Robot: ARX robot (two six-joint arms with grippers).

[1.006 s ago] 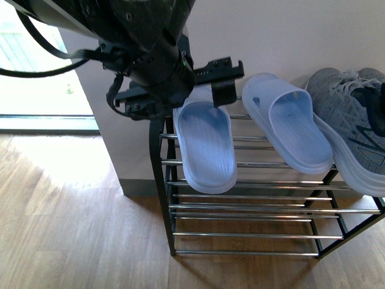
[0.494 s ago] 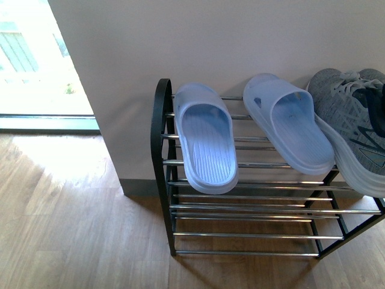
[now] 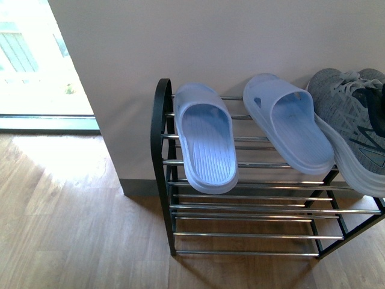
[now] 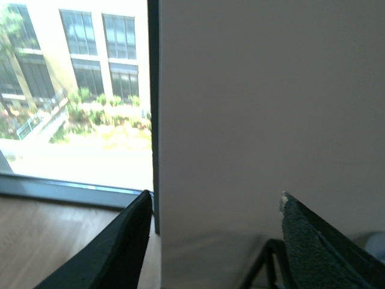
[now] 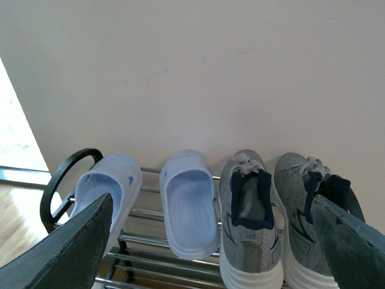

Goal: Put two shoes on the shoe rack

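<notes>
Placement appears complete: both sneakers are sitting on the top tier, and what remains is judged to be keeping the arms clear of the rack.

Front view: the shoe rack [image 3: 161, 150] is occupying the centre and right of the frame, a black arched end carrying thin chrome bars. Two pale blue moulded slides [image 3: 207, 144] are lying on the top bars. One grey knit sneaker [image 3: 352, 123] is showing at the right edge, thick white sole overhanging the front bar. Neither arm is appearing here.

Left wrist view: the left gripper [image 4: 213, 244] is showing its dark fingers apart, empty, facing a plain wall with a bright window at frame left.

Right wrist view: the right gripper [image 5: 213, 244] is likewise spread and empty. The second grey sneaker [image 5: 316, 211] is sitting at lower right, beside its mate, navy linings showing.
</notes>
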